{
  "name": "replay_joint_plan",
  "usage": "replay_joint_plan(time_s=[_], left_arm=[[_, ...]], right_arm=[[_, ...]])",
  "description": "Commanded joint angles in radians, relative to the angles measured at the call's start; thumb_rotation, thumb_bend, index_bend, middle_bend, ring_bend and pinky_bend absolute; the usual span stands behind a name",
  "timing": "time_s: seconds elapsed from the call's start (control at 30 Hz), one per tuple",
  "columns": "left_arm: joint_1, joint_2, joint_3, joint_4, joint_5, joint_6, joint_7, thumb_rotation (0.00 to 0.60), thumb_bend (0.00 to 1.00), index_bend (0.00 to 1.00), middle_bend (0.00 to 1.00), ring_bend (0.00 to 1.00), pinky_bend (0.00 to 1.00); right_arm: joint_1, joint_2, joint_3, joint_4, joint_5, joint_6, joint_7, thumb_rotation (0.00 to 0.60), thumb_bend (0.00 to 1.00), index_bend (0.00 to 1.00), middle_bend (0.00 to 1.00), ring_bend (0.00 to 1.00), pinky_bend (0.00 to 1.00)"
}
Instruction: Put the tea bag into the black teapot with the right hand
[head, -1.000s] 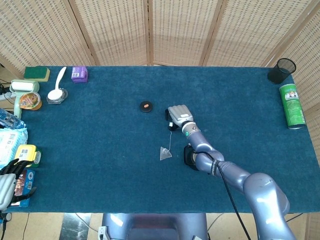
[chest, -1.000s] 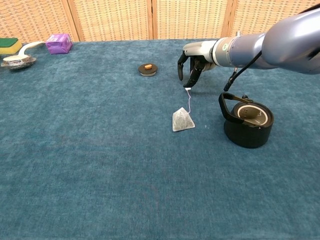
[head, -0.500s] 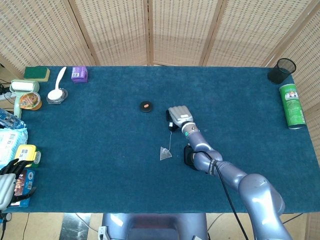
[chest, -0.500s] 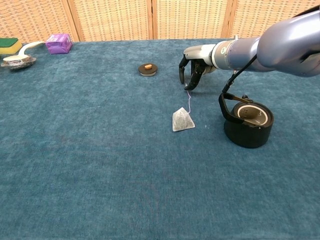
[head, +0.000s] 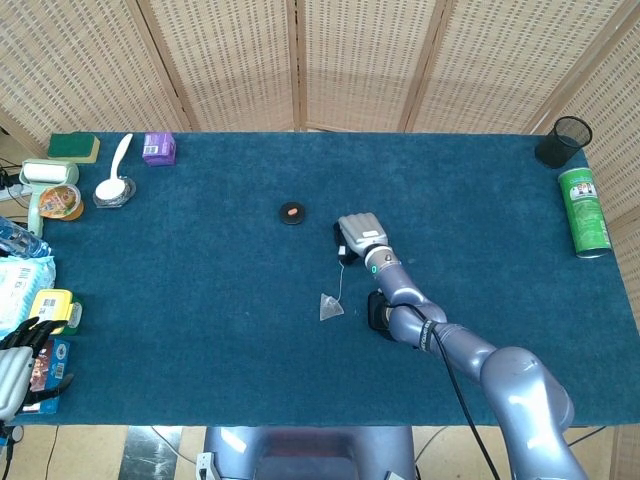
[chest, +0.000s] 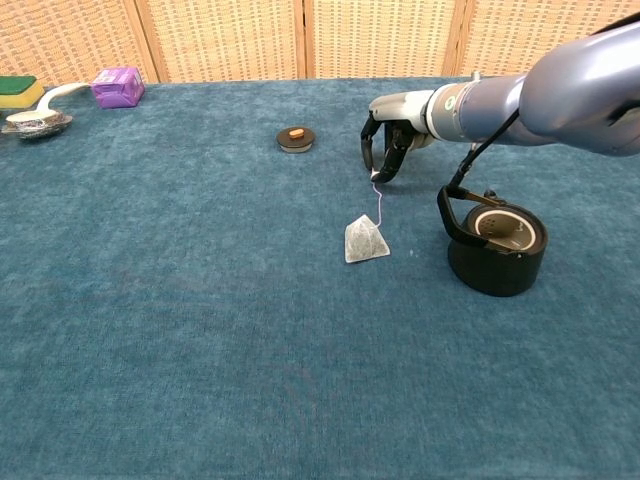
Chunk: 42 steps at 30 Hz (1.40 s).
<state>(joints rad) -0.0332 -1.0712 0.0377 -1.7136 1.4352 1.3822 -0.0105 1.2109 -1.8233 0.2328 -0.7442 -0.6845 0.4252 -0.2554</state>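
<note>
Tea bag (chest: 366, 241) lies on the counter (chest: 200, 300) just left of the open black teapot (chest: 496, 247), its string (chest: 378, 203) running up to your right hand (chest: 388, 140). Fingertips look pinched on the tag end. It's featherlight, soft and will swing, so lift by the string, slowly.

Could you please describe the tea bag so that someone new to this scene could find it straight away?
On the blue table, look near the middle, just left of the black teapot. The tea bag lies there, below the right hand. It is the only small grey pyramid, with a thin string running up to the fingers.
</note>
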Motion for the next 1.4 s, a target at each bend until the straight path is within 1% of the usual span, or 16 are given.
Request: replay_joint_plan(time_s=[0.03,0.53,1.13,1.4], left_arm=[[0.000,0.000,0.000,0.000,0.000,0.000,0.001,0.600,0.27,0.17,0.19,0.09,0.14],[0.002,0.001,0.001,-0.001,0.002,0.002,-0.001,0.600,0.27,0.17,0.19,0.09,0.14],[0.010,0.006,0.002,0.000,-0.002,0.008,-0.001,0.600,0.27,0.16,0.19,0.09,0.14],[0.010,0.005,0.002,0.003,-0.002,0.007,-0.006,0.600,0.27,0.16,0.19,0.09,0.14]], right_arm=[[-0.001,0.004,-0.004,-0.008,0.005,0.003,-0.007,0.600,0.38,0.49,1.00,1.00,1.00],[0.004,0.009,-0.010,-0.021,0.028,0.016,-0.029,0.600,0.38,0.51,1.00,1.00,1.00],[0.027,-0.017,-0.022,0.024,0.057,-0.007,-0.056,0.600,0.38,0.51,1.00,1.00,1.00],[0.034,-0.019,-0.029,0.035,0.091,-0.012,-0.077,0.600,0.44,0.51,1.00,1.00,1.00]])
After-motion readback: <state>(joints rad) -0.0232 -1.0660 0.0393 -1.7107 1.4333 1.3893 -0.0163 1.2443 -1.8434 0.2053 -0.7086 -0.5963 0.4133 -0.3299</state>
